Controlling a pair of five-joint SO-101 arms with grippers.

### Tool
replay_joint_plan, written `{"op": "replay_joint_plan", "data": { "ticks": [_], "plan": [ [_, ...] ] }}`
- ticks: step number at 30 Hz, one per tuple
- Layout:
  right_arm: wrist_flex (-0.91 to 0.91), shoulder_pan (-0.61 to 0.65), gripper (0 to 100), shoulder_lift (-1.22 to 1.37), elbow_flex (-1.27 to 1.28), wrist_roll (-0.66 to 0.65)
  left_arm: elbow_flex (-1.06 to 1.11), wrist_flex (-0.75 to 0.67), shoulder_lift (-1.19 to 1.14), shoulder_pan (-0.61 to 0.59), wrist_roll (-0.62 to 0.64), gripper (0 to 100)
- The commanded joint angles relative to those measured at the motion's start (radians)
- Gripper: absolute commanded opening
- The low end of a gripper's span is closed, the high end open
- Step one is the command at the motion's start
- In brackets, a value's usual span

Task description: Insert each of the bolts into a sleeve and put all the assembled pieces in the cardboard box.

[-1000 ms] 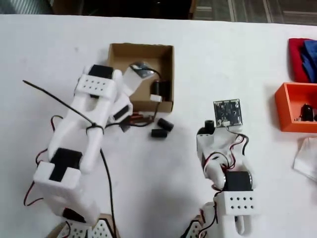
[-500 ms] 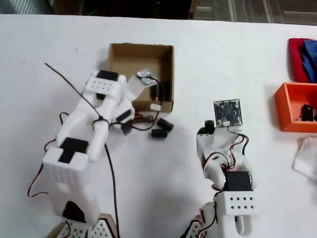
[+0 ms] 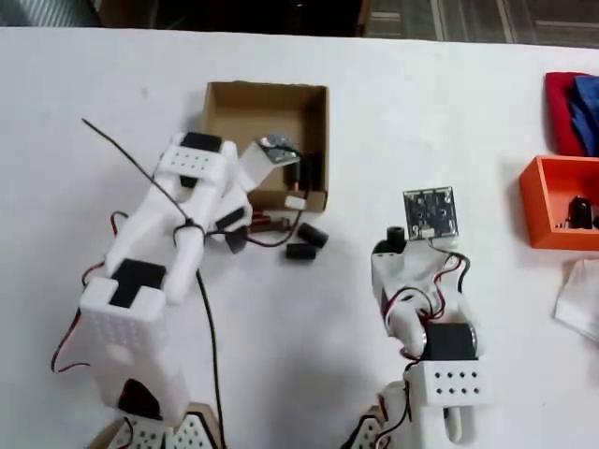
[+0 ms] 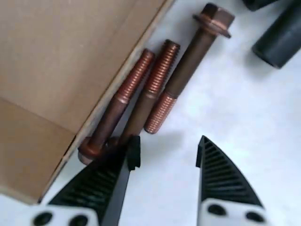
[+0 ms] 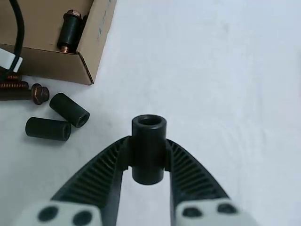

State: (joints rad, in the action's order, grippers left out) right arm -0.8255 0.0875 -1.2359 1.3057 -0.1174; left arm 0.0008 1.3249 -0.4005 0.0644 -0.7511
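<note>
1. High view. Box sits upper centre-left on the white table. An assembled piece lies inside it, by the right wall.
2. High view. Bolts lie on the table just below the box's lower wall. Two loose sleeves lie just right of them, off the box's lower right corner.
3. High view. Left arm runs from the lower left of the frame up to the box's lower left corner, with its wrist above the bolts.
4. High view. Right gripper is centre-right, well apart from the box, with a sleeve at its tip.
5. High view. Orange bin at the right edge, red and blue cloth in the upper right corner.
6. Left wrist view. Left gripper has its jaws apart and holds nothing. Three bolts lie side by side on the table. Two are along the box wall, and the third is beside them with its head the other way. One fingertip overlaps the head ends of the two bolts; I cannot tell if it touches them.
7. Right wrist view. The right gripper's jaws are clamped on the sleeve, which is upright with its bore up. Both loose sleeves lie on their sides near the box corner, just beside a bolt head. The assembled piece is in the box.
</note>
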Motion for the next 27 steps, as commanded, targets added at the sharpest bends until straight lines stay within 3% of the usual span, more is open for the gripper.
{"op": "replay_joint_plan", "data": {
  "ticks": [1, 9, 27],
  "plan": [
    [0.025, -0.01, 2.3, -0.027, -0.006, 0.011, -0.042, -0.015, 0.012, -0.032, -0.04, 22],
    [0.025, -0.007, 2.3, -0.025, -0.006, 0.011, -0.042, -0.009, 0.014, -0.035, -0.129, 15],
    [0.025, -0.007, 2.3, -0.027, -0.005, 0.011, -0.255, 0.121, 0.002, -0.041, -0.129, 15]
  ]
}}
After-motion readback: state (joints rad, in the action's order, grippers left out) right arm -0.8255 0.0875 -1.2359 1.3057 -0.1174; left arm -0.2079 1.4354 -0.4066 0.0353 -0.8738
